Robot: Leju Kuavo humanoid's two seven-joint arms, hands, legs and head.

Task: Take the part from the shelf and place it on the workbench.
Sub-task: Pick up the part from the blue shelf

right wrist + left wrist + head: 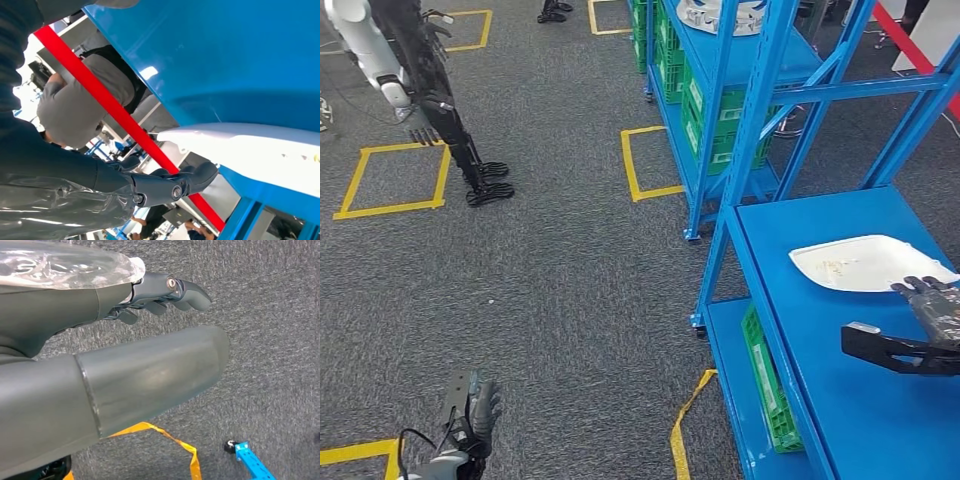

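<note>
Right hand reaching to one white part on the blue shelf.
Head view: one white part (863, 262) lies on the shelf (810, 330); the right hand (935, 310), fingers spread, holds nothing, its fingertips at the part's near edge; the left hand (475, 410) hangs over carpet beside the shelf. Left wrist view: left fingers (170, 292) loosely extended, empty. Right wrist view: fingers (181, 182) close to the part (241, 150).

Head high, downward; wrists close; shared shelf (848, 340), perhaps.
</note>
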